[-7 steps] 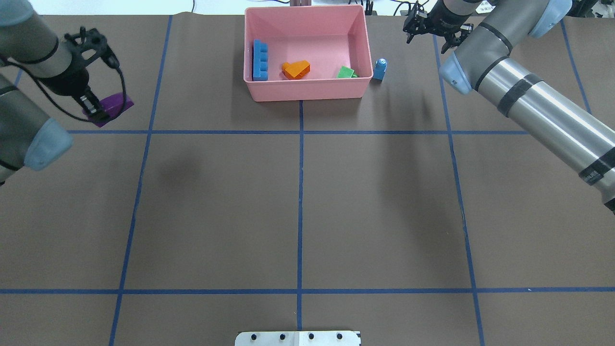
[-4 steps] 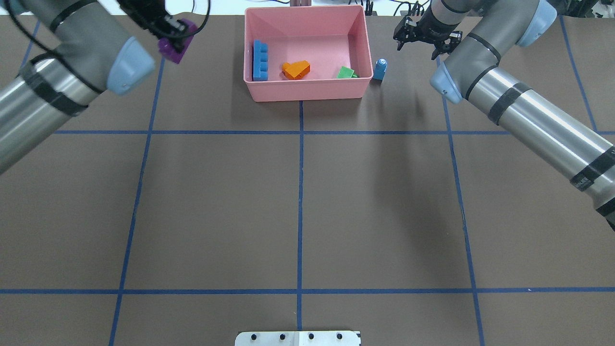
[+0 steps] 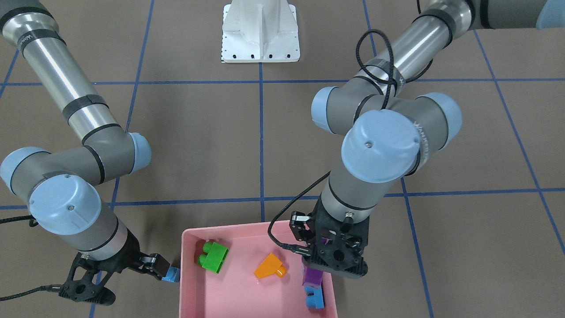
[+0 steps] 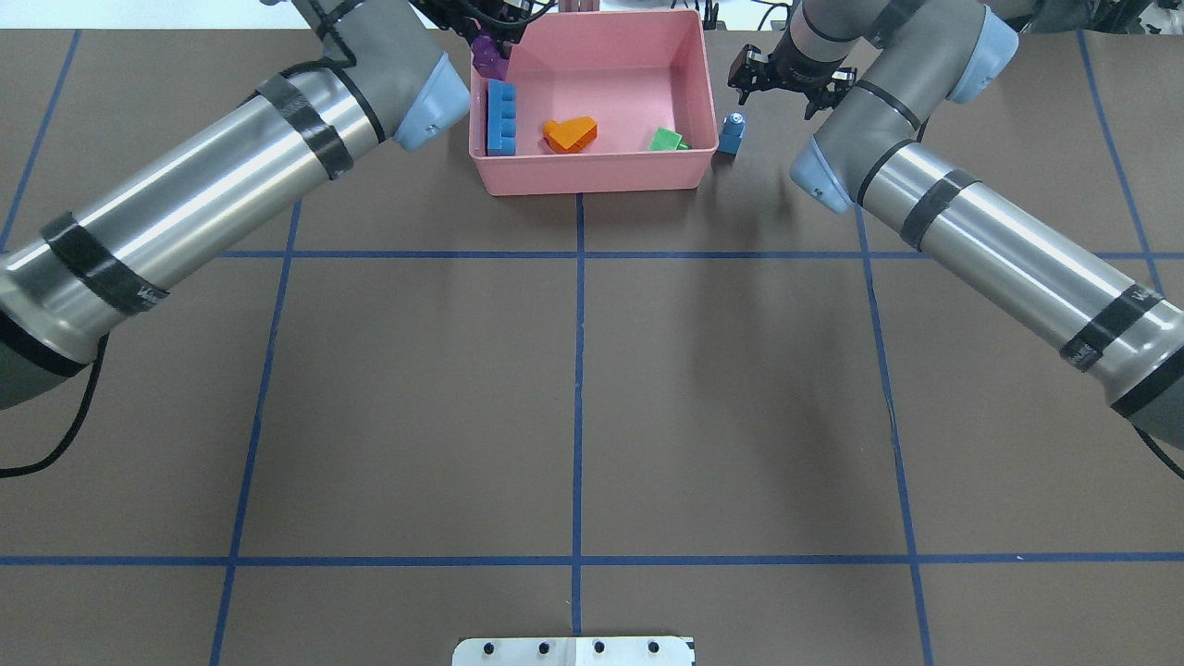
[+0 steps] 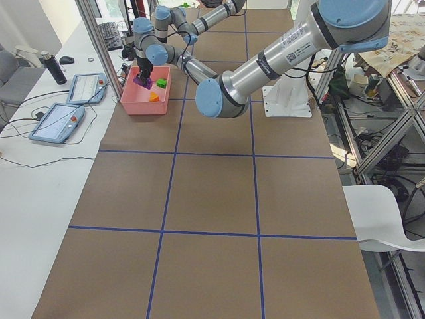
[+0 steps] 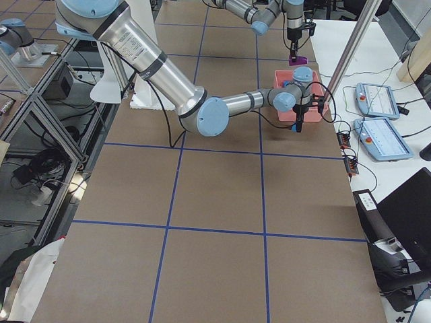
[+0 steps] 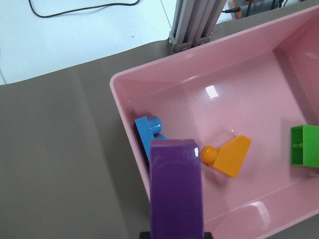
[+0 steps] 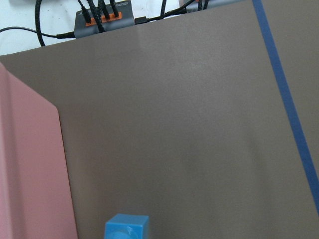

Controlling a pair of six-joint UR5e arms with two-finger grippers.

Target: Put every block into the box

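Left gripper (image 3: pixel 322 263) pinches the purple block (image 3: pixel 313 277) over the box (image 3: pixel 229 232), fingertips hidden. Right gripper (image 4: pixel 780 85), spread wide, hangs beside the tiny blue block (image 3: pixel 171 274).

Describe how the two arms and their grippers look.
Left arm and right arm match: shiny silver tubes banded with black tape, grey joints, pale blue round end caps. Left gripper and right gripper are black linkage frames. A black cable loops along the left arm.

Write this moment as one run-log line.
left gripper: shut on purple block, above box rim | right gripper: open, near tiny blue block outside box | in box: long blue block, orange block, green block
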